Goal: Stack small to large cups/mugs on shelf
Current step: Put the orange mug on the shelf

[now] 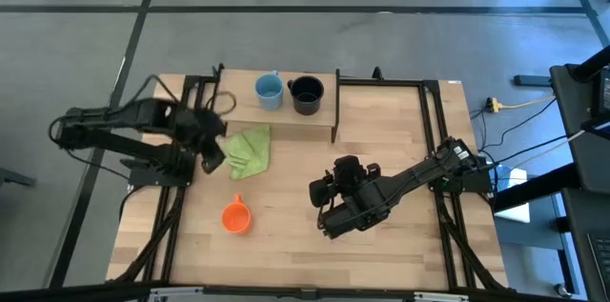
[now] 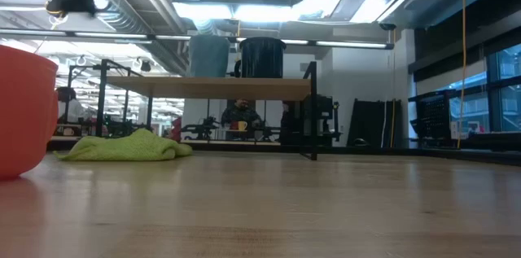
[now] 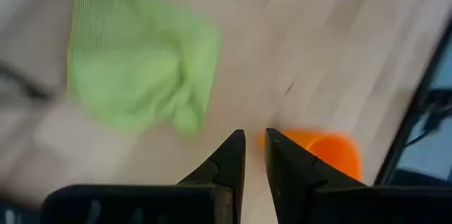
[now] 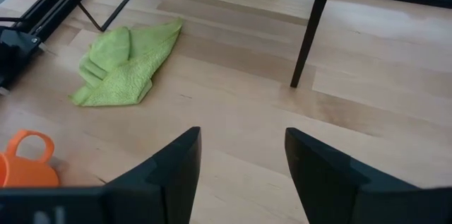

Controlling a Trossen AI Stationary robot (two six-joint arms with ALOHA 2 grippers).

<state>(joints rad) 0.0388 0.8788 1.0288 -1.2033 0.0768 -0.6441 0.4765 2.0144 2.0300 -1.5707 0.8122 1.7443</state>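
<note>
Wooden tabletop (image 1: 400, 150): shelf (image 1: 286, 121) at far edge carries light blue mug (image 1: 269, 90) and black mug (image 1: 305, 94) side by side, unstacked. Orange mug (image 1: 235, 217) sits on table, near green cloth (image 1: 249, 151). Your left gripper (image 3: 254, 150), clenched and empty, hovers by cloth, aimed toward orange mug, likely next pick. Right gripper (image 4: 241, 155) released, waiting mid-table.

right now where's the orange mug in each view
High: orange mug on the tabletop, lower left of centre.
Low: large at the left edge.
Left wrist: just beyond the fingertips.
Right wrist: bottom-left corner.
Shared landmark: green cloth, lying between the mug and the shelf.
</note>
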